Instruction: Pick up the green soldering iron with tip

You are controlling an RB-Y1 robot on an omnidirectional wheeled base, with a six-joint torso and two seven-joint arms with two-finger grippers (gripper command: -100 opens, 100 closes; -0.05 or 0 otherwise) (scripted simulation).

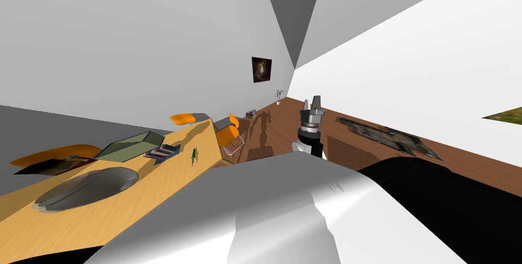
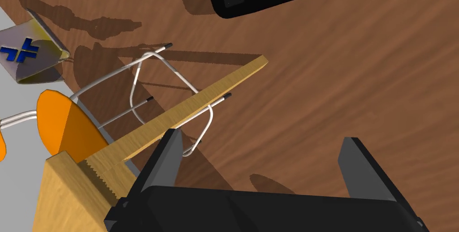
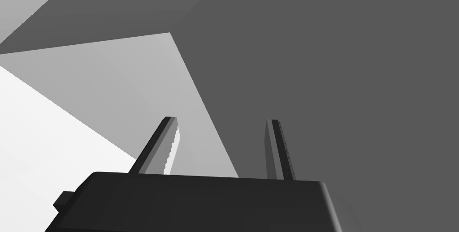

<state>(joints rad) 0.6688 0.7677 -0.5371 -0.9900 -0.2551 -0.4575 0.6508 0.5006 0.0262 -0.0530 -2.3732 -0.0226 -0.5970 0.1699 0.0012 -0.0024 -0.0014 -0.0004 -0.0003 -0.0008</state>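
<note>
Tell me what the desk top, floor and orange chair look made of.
The desk top looks like light wood, matte, with fine grain lines. The floor looks like darker brown wood with streaky grain. The orange chair has a smooth plain seat, probably plastic; its thin pale bent-tube legs are likely metal.

A long tabletop (image 1: 153, 189) of pale yellow wood is seen, running away at a slant. A shallow grey oval dish (image 1: 89, 188) is set on its near part. Farther along, an open olive-green box (image 1: 130, 145) is placed toward the far edge, and a small stack of dark flat pieces (image 1: 163, 151) is laid just beside it. A small green soldering iron (image 1: 193, 155) is laid flat on bare wood, near the stack but apart from it. A dark flat sheet (image 1: 51, 166) is seen beside the dish.
</note>
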